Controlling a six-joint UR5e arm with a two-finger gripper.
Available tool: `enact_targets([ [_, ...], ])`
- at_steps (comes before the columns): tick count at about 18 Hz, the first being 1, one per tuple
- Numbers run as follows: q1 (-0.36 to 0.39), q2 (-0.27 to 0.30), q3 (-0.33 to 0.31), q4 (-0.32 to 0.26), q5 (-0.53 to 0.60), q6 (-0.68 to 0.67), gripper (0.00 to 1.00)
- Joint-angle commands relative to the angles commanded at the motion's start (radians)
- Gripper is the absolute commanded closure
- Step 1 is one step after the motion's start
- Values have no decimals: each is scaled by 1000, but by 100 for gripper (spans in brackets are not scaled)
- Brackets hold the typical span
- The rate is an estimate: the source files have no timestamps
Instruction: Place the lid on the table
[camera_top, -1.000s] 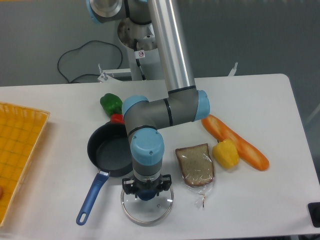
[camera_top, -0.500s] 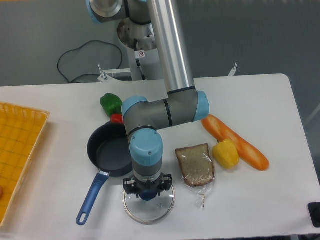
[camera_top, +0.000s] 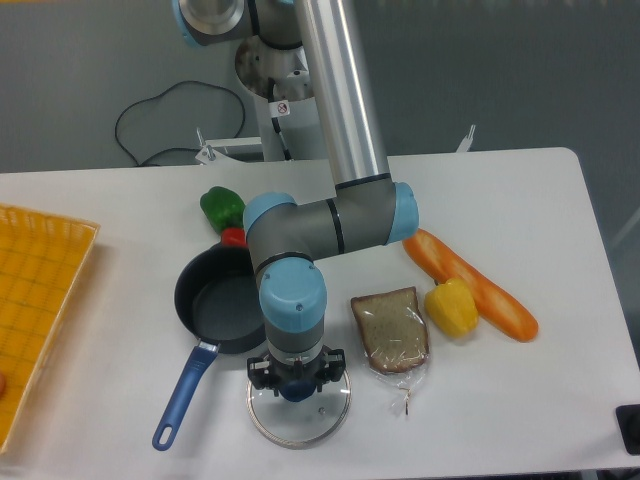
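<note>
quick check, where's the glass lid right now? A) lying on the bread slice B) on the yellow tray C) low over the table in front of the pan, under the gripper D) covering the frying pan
C: the lid sits low over the white table, directly beneath the gripper at its blue knob, while the frying pan behind it is uncovered.

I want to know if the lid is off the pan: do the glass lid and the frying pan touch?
Cannot tell. In the camera view the lid lies on the table just right of the pan, but the gripper and wrist hide where their rims come closest.
</note>
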Motion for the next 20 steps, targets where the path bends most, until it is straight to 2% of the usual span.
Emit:
enact_targets([
  [8, 0, -2, 0, 0, 2, 0, 28],
  [10, 0, -2, 2, 0, 2, 0, 22],
  [13, 0, 0, 2, 0, 2, 0, 20],
  [18, 0, 6, 9, 0, 2, 0, 1],
  [20, 0, 11, 17, 0, 2, 0, 0],
])
